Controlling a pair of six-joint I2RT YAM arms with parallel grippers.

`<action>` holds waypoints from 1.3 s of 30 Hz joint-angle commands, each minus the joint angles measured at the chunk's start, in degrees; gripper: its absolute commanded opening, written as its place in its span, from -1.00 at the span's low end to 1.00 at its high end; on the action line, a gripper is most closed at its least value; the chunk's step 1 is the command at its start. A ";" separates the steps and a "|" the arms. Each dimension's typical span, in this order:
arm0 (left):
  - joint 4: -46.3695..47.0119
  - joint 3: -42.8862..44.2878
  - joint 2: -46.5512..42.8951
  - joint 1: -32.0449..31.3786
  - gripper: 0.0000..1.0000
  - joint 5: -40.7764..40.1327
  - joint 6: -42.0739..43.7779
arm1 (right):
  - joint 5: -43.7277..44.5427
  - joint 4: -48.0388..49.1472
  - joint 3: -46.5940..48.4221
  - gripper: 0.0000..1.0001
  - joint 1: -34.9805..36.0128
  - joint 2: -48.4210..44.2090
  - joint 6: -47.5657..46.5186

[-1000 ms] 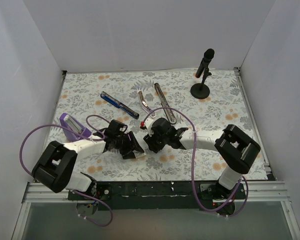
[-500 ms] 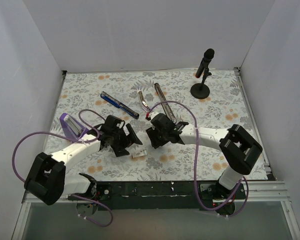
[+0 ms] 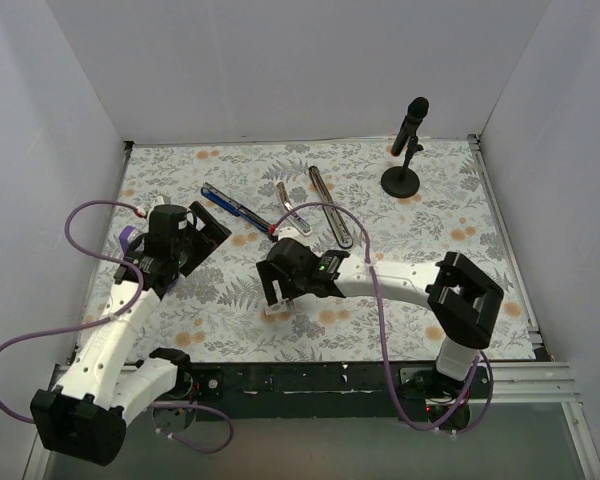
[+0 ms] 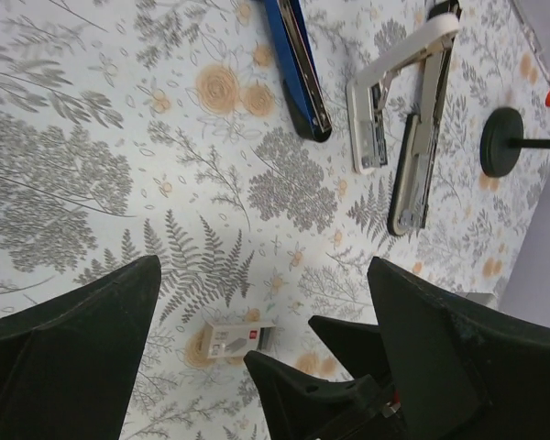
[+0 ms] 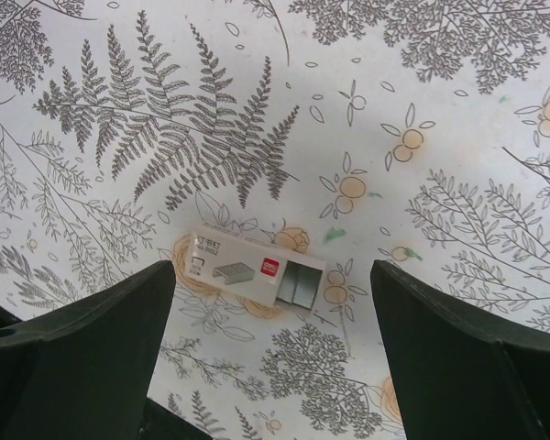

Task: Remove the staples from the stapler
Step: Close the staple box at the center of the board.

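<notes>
— Right gripper [image 3: 283,293] hung just over the staple box [image 5: 257,268], jaws spread wide, nothing between them. Your left gripper [image 3: 202,236] read the same: wide and empty, off toward the left side of the floral mat [image 3: 450,230].
— And the stapler?
— Stapler [image 3: 330,206] lay far-middle on the mat, well apart from both your grippers. It was splayed flat in bars: blue-and-black arm [image 3: 238,210] to the left, silver channel [image 4: 374,128] beside the black base. My guess is you had it opened out so the channel was reachable.
— Staples out?
— Couldn't tell; the channel was too small to read. The box lay flat, untouched, probably set there to receive them.
</notes>
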 commanded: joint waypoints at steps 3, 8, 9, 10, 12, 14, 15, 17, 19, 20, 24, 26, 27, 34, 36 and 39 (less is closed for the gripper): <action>-3.93 -1.23 -8.78 0.38 0.96 -14.31 4.88 | 7.87 -4.97 7.42 0.93 3.64 5.69 3.01; -3.40 -3.96 -12.92 0.38 0.96 -14.76 6.98 | 11.22 -7.25 10.68 0.95 5.67 8.41 3.18; -3.14 -4.31 -13.01 0.46 0.96 -14.76 7.16 | 11.83 -8.56 11.55 0.95 5.75 8.94 3.53; -2.96 -4.66 -13.01 0.46 0.96 -14.50 7.34 | 12.10 -9.79 12.78 0.95 6.01 9.47 3.71; -2.61 -5.46 -12.92 0.46 0.96 -14.41 7.34 | 12.36 -10.86 13.84 0.96 6.37 10.79 4.67; -2.35 -5.55 -12.57 0.46 0.96 -13.97 7.51 | 13.15 -12.95 15.16 0.96 7.16 11.84 5.64; -2.17 -5.55 -12.57 0.38 0.96 -13.97 7.69 | 13.94 -13.75 15.51 0.96 7.25 12.11 7.30; -1.99 -5.72 -12.22 0.46 0.96 -13.89 7.87 | 14.91 -16.30 16.31 0.96 7.51 12.55 9.94; -1.73 -5.98 -12.13 0.46 0.96 -13.62 7.95 | 15.00 -16.57 16.57 0.96 7.42 12.46 11.88; -1.73 -6.07 -12.13 0.38 0.96 -13.45 7.87 | 15.00 -16.92 16.83 0.96 7.51 12.72 12.58; -1.82 -6.16 -12.65 0.38 0.96 -13.53 8.04 | 15.62 -20.17 19.55 0.96 7.60 14.13 13.99; -1.73 -6.25 -13.01 0.46 0.96 -13.36 8.04 | 15.27 -20.27 19.91 0.96 7.77 14.83 13.73; -1.56 -6.34 -13.18 0.46 0.96 -13.44 8.04 | 15.09 -20.44 20.09 0.96 7.95 15.01 13.82; -1.38 -6.69 -13.10 0.46 0.96 -13.09 8.30 | 16.06 -22.20 20.53 0.96 8.39 15.45 15.14; -1.20 -6.78 -13.10 0.38 0.96 -13.09 8.22 | 15.79 -22.02 20.53 0.97 8.48 15.54 15.14; -1.38 -6.69 -13.10 0.46 0.96 -13.09 8.30 | 14.57 -21.94 20.62 0.97 8.48 16.41 15.14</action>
